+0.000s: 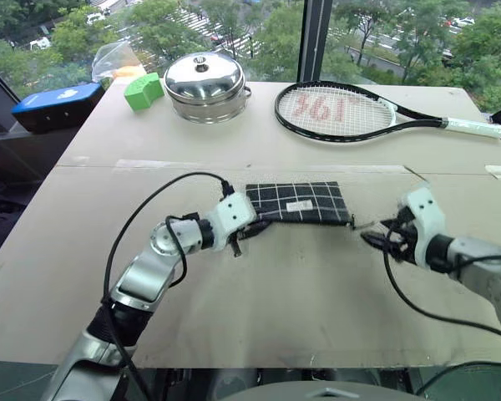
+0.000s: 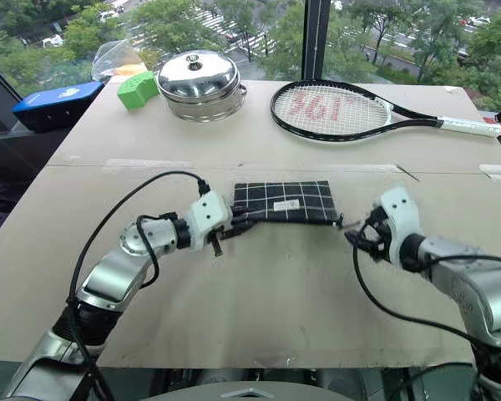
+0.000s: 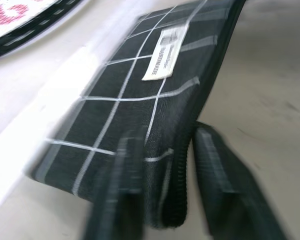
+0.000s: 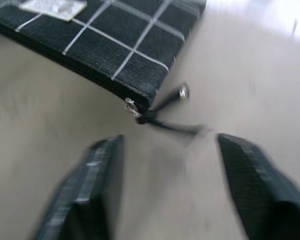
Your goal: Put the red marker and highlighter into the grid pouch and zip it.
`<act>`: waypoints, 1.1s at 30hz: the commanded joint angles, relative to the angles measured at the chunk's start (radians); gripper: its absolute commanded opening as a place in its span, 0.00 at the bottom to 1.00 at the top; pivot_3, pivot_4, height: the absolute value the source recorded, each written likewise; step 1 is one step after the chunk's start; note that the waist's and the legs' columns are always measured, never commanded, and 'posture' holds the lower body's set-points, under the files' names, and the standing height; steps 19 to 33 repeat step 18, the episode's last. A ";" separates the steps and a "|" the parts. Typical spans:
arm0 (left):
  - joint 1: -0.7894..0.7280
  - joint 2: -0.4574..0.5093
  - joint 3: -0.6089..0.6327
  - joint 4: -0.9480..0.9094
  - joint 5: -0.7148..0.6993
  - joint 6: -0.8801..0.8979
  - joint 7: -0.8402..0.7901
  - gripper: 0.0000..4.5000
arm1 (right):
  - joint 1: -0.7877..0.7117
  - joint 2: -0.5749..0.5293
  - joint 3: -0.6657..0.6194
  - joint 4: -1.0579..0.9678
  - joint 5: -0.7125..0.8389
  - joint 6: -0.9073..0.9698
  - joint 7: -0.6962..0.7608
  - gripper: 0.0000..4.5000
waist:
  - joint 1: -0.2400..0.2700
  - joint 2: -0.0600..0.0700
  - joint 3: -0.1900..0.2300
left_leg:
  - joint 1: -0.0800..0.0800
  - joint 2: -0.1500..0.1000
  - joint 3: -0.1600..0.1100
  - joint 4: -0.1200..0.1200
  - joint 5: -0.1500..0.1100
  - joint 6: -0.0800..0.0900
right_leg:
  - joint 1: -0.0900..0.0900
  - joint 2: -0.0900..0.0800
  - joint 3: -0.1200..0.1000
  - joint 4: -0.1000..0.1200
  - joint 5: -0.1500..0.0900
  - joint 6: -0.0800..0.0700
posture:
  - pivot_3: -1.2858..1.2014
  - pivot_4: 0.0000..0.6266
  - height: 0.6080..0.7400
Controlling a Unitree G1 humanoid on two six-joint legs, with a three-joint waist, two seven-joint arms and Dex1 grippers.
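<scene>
The left end effector (image 1: 249, 231) reaches in low, its parted fingers straddling the grid pouch's (image 1: 299, 201) left end without clamping it. The right end effector (image 1: 374, 236), released and spread wide, sits just clear of the zipper pull (image 4: 162, 111) at the pouch's right corner. The pouch lies flat mid-surface (image 1: 275, 309), bare surface lying toward the near edge.

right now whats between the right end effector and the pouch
Only the zipper pull, trailing off the pouch corner onto bare table. The right wrist view shows it lying ahead of the open right end effector, untouched.
</scene>
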State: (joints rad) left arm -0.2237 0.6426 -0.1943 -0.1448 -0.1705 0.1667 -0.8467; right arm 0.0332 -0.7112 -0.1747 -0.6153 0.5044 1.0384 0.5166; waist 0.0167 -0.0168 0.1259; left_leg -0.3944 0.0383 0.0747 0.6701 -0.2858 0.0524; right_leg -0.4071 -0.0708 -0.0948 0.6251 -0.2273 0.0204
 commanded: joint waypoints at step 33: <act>0.585 0.147 0.573 -0.275 -0.479 0.248 -0.220 0.99 | 0.631 0.097 -0.500 -0.003 0.006 -0.803 0.451 1.00 | 0.004 0.006 0.005 | 0.010 0.002 0.001 -0.001 -0.002 -0.002 | 0.005 -0.007 0.001 0.001 -0.007 0.001 | 0.52 0.24 1.00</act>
